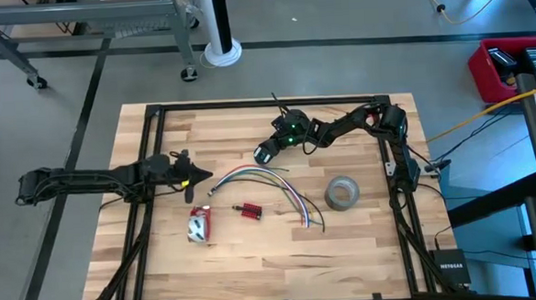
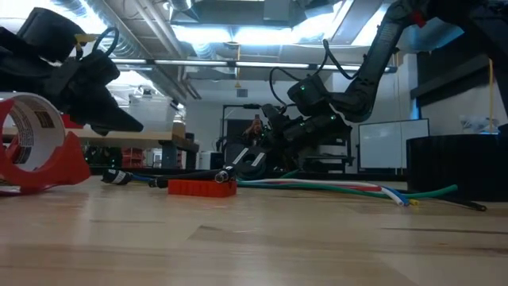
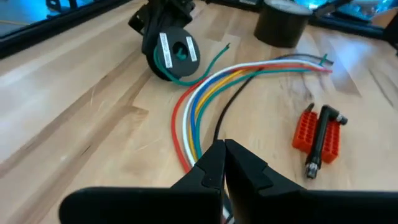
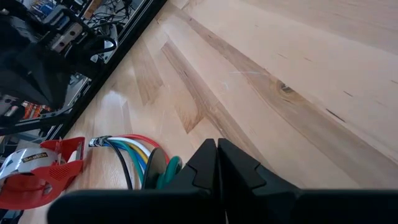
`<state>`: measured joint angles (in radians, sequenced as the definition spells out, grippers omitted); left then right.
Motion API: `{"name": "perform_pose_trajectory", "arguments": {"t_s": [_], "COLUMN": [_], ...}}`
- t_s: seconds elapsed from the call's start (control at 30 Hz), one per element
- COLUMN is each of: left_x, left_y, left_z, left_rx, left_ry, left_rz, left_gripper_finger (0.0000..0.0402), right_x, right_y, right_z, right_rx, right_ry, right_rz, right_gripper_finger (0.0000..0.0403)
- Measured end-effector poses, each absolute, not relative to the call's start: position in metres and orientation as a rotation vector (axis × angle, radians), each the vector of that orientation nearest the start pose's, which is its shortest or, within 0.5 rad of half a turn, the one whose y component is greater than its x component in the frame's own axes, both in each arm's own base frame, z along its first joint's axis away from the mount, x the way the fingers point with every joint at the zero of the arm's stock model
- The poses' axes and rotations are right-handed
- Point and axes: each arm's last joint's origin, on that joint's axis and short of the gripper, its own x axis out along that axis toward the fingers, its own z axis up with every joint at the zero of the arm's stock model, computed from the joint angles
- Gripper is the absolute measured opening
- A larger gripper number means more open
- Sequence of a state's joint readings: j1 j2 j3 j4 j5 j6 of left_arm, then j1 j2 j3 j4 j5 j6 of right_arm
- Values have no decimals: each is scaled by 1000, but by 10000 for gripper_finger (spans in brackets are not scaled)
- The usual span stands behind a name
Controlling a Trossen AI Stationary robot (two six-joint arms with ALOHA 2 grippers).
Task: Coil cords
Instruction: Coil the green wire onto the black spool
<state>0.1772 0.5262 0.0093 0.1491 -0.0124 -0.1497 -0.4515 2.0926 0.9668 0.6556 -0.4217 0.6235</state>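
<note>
The cord bundle (image 3: 174, 56) is a small dark round coil with a teal middle and white labels. It stands on edge at my right gripper (image 1: 266, 151), which is shut near the table's middle. A green cord end (image 3: 214, 59) trails from it onto the table. A fan of loose coloured wires (image 1: 269, 176) lies on the table, curving from my left gripper (image 1: 205, 177) toward the grey tape roll. My left gripper is shut and hovers just above the wires' gathered end (image 4: 94, 142), touching nothing. My right gripper comes at the cord bundle's upper rim (image 3: 163, 32) slanting down from the table's far right side. Its own fingers (image 4: 205, 163) hide the place of contact. The bundle (image 4: 157, 168) stands on edge beside them, its lower rim at the table top.
A grey tape roll (image 1: 342, 194) lies right of the wires. A red ridged block with a black tool on it (image 1: 248, 210) and a red tape dispenser (image 1: 198, 225) lie near the middle. A black frame (image 1: 156, 112) borders the table.
</note>
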Motion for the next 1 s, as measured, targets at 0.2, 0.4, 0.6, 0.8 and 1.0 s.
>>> {"name": "perform_pose_trajectory", "arguments": {"t_s": [0.2, 0.4, 0.6, 0.8, 1.0], "left_x": [120, 117, 117, 111, 100], "left_y": [22, 21, 21, 18, 16], "left_z": [127, 121, 122, 143, 162], "left_rx": [-157, -162, -160, -142, -127], "left_ry": [422, 490, 473, 256, 41], "left_rz": [213, 216, 214, 187, 173], "left_gripper_finger": [4, 4, 4, 4, 4], "right_x": [361, 361, 361, 361, 361], "right_y": [-162, -162, -162, -162, -162], "right_z": [94, 94, 94, 95, 95], "right_rx": [812, 812, 812, 812, 812], "right_ry": [407, 407, 407, 407, 406], "right_rz": [-162, -162, -162, -162, -162], "right_gripper_finger": [19, 19, 19, 19, 19]}}
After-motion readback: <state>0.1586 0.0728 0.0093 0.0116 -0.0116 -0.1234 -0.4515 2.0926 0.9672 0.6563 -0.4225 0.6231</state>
